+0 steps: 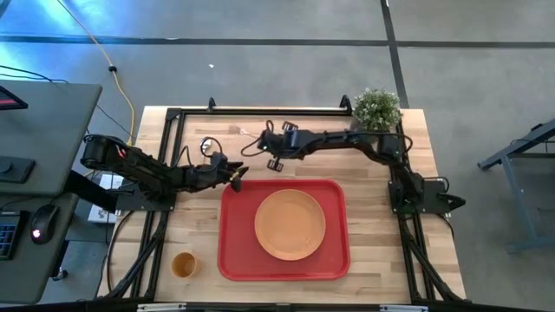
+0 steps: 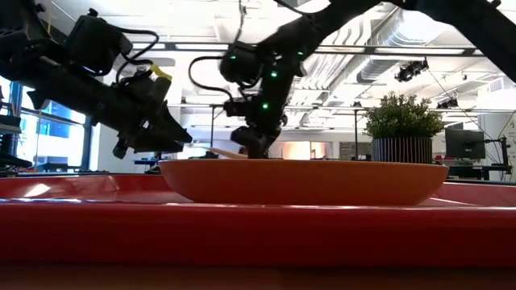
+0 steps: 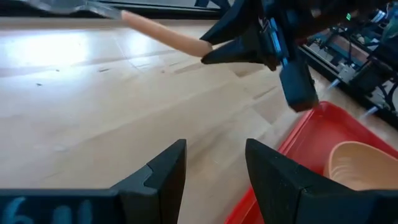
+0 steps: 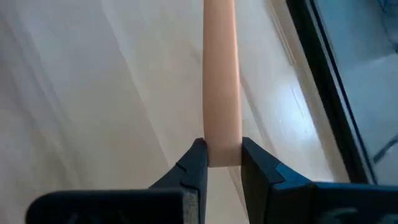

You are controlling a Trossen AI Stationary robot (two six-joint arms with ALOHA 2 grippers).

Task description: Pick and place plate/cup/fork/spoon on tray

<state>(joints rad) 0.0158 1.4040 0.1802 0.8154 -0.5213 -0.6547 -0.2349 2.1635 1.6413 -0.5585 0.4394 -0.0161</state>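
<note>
From my seat, nearest the front edge of the table (image 1: 381, 260) I see the cup (image 1: 183, 264) standing alone on the wood, just left of the tray (image 1: 284, 260). The plate (image 1: 290, 224) lies flat in the middle of the tray (a good fit, with red showing all round it).

Just past the tray's far left corner hangs my left gripper (image 1: 236, 178), its fingers (image 3: 163, 171) spread apart and holding nothing, above bare wood beside the tray.

A little farther back, beyond the tray's far rim, the right gripper (image 1: 263, 145) is clamped on the end of a light orange handle (image 4: 221, 81); its wrist camera shows both fingers (image 4: 194, 163) pressed against that handle, which is lifted off the table. It is the fork or the spoon (I cannot tell which, the head being too blurred in the left wrist camera).

At the far right corner stands a potted plant (image 1: 376, 109).
</note>
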